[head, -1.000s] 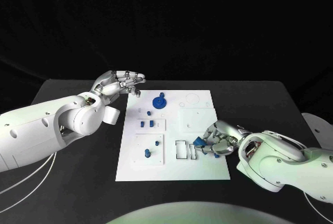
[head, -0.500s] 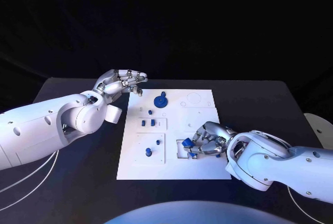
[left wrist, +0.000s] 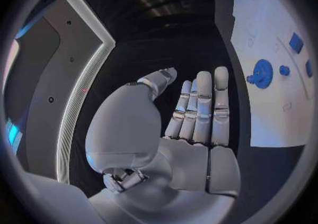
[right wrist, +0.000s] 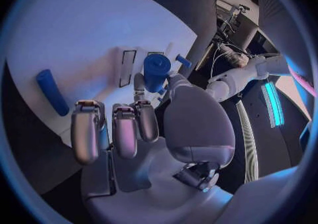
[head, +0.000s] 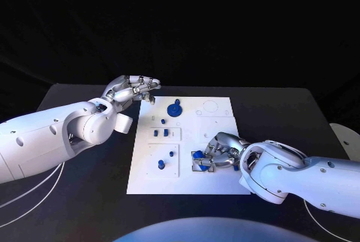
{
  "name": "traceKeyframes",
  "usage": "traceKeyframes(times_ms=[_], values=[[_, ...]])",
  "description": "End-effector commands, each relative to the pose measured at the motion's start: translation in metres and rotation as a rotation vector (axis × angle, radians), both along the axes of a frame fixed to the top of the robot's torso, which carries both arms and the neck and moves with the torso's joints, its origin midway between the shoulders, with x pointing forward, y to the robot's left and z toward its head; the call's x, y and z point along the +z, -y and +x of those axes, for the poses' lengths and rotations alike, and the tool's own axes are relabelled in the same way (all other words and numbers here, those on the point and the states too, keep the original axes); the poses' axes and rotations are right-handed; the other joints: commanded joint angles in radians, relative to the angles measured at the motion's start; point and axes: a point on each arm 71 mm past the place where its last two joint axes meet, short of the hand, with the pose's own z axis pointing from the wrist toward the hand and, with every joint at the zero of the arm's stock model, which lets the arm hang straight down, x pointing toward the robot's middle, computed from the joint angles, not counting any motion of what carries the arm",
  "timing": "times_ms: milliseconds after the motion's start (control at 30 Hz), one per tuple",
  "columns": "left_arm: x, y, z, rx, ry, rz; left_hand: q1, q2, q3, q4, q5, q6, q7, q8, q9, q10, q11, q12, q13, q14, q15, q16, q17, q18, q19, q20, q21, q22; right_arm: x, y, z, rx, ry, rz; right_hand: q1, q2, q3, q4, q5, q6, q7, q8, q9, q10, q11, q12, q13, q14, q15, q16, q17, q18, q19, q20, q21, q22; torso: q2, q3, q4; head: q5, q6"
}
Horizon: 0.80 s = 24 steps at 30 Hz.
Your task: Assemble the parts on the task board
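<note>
Task board (head: pixel 188 185) lies mid-surface (head: pixel 90 200). Right robot hand (head: pixel 217 153), pinching a blue part (head: pixel 200 156), has shifted left w/ it over ~1 s to the slots near the board's front: insertion approx. imminent. Left robot hand (head: pixel 135 88) stays empty, fingers straight, at the board's far corner.

White-shelled arms, silver hands.
The glossy, rounded left arm (head: pixel 52 135) trailed thin white cables (head: pixel 30 192); segmented metallic left hand (head: pixel 133 89), right hand (head: pixel 220 152).
</note>
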Motion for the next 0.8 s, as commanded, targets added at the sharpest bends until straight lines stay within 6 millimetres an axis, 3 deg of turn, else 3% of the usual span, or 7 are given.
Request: traceKeyframes(times_ms=[33, 100, 400, 500, 767, 800], values=[[0.0008, 0.0028, -0.001, -0.02, -0.004, -0.012, -0.007, 0.001, -0.006, 0.003, 0.0, 0.005, -0.001, 0.005, -0.002, -0.006, -0.002, 0.005, -0.001, -0.005, 0.002, 0.0, -0.001, 0.011, -0.003, 0.002, -0.004, -0.001, -0.0019, -0.0015, 0.0006, 0.018, -0.007, -0.025, -0.015, -0.004, -0.011, -0.001, -0.021, 0.023, -0.017, -0.005, 0.001, 0.03, -0.007, 0.005, 0.111, 0.1, -0.005, 0.003, 0.227, -0.017, 0.056, -0.004, -0.003, 0.226, 0.001, 0.0008, -0.0004, 0.002, -0.001], [0.0008, 0.0028, -0.0012, -0.021, -0.003, -0.013, -0.007, 0.001, -0.006, 0.003, 0.0, 0.005, -0.001, 0.005, -0.002, -0.006, -0.002, 0.005, -0.001, -0.005, 0.002, 0.0, -0.001, 0.011, -0.003, 0.002, -0.004, -0.001, -0.0023, -0.002, 0.0018, 0.02, 0.0, -0.03, -0.025, -0.008, -0.023, 0.0, -0.047, 0.024, -0.017, -0.004, 0.004, 0.03, -0.007, 0.004, 0.111, 0.1, -0.005, 0.002, 0.227, -0.017, 0.055, -0.004, -0.004, 0.225, 0.0, 0.0009, -0.0016, 0.004, -0.002], [0.0009, 0.0026, -0.0014, -0.022, -0.004, -0.013, -0.008, 0.001, -0.006, 0.004, 0.001, 0.004, -0.001, 0.005, -0.002, -0.007, -0.002, 0.006, -0.001, -0.005, 0.002, 0.0, -0.001, 0.011, -0.003, 0.002, -0.004, -0.002, -0.0024, -0.0056, 0.0035, 0.035, 0.019, -0.042, -0.063, -0.029, -0.098, 0.002, -0.081, 0.024, -0.016, -0.004, 0.015, 0.028, -0.007, -0.003, 0.11, 0.099, -0.005, 0.001, 0.223, -0.016, 0.053, -0.004, -0.008, 0.224, 0.0, 0.0013, -0.0018, 0.005, -0.001], [0.0008, 0.0024, -0.0014, -0.022, -0.005, -0.013, -0.009, 0.001, -0.007, 0.005, 0.001, 0.004, -0.001, 0.005, -0.002, -0.008, -0.001, 0.006, -0.001, -0.005, 0.002, 0.0, -0.001, 0.011, -0.003, 0.002, -0.004, -0.002, -0.0021, -0.0049, 0.0041, 0.038, 0.03, -0.051, -0.076, -0.017, -0.135, 0.003, -0.066, 0.021, -0.016, -0.005, 0.02, 0.026, -0.006, -0.009, 0.107, 0.098, -0.005, -0.001, 0.219, -0.015, 0.052, -0.003, -0.012, 0.223, 0.0, 0.0012, -0.0016, 0.004, 0.0], [0.0007, 0.0018, -0.0012, -0.019, -0.005, -0.012, -0.009, 0.001, -0.007, 0.006, 0.002, 0.004, -0.001, 0.005, -0.003, -0.008, -0.001, 0.007, -0.002, -0.006, 0.002, 0.0, -0.001, 0.011, -0.003, 0.002, -0.005, -0.003, -0.0005, -0.0016, 0.0046, 0.046, 0.062, -0.075, -0.083, -0.009, -0.162, 0.002, -0.063, 0.02, -0.015, -0.005, 0.024, 0.026, -0.006, -0.008, 0.109, 0.099, -0.004, 0.0, 0.221, -0.016, 0.052, -0.003, -0.01, 0.223, 0.0, 0.0014, -0.0026, 0.004, 0.001], [0.0007, 0.0017, -0.0011, -0.019, -0.005, -0.012, -0.009, 0.001, -0.007, 0.006, 0.002, 0.004, -0.001, 0.005, -0.003, -0.008, -0.001, 0.007, -0.002, -0.006, 0.002, 0.0, -0.001, 0.011, -0.003, 0.002, -0.005, -0.003, -0.0003, -0.001, 0.0046, 0.047, 0.065, -0.077, -0.078, 0.0, -0.165, 0.001, -0.051, 0.021, -0.016, -0.004, 0.026, 0.028, -0.006, -0.006, 0.112, 0.099, -0.004, 0.001, 0.223, -0.016, 0.053, -0.003, -0.007, 0.224, 0.0, 0.0018, -0.0026, 0.003, 0.001]])
